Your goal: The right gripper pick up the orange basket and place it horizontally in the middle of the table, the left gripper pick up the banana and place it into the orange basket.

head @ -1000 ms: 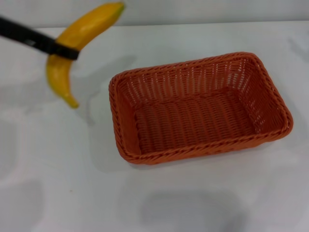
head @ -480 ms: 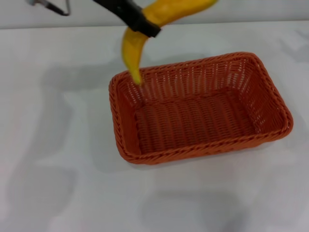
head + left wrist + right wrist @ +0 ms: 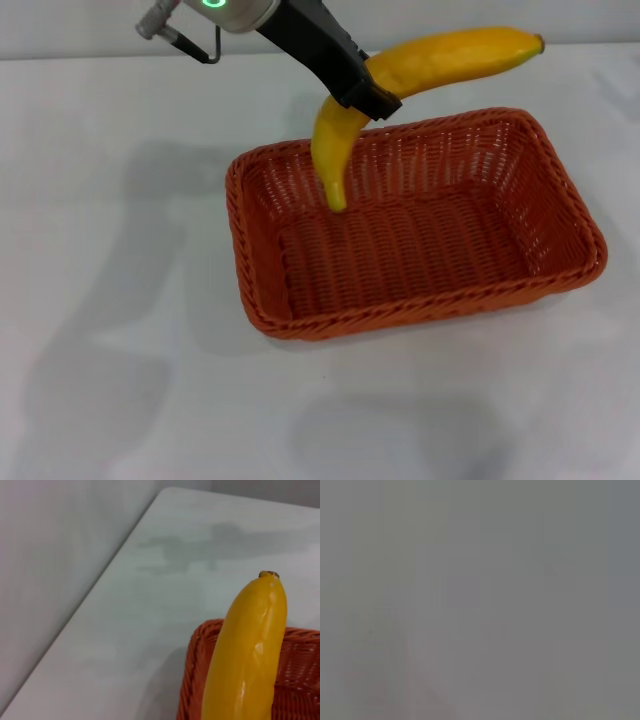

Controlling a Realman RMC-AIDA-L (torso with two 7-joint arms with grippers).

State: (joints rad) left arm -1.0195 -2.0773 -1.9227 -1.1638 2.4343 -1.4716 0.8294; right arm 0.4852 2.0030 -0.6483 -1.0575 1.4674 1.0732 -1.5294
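I see the left gripper clamped on the banana near its bend, held in the air above the basket's far-left corner. Banana's long axis runs across the basket, one tip drooping inside. Basket sits mid-table, lengthwise L-R. Left arm reaches in from the top edge, left of centre. Right gripper isn't visible.

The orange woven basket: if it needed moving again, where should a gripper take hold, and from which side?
Judging by shape, the braided rim of the orange woven basket on its short right end, from above: the thin upright wall suits narrow jaws, clear of the yellow banana.
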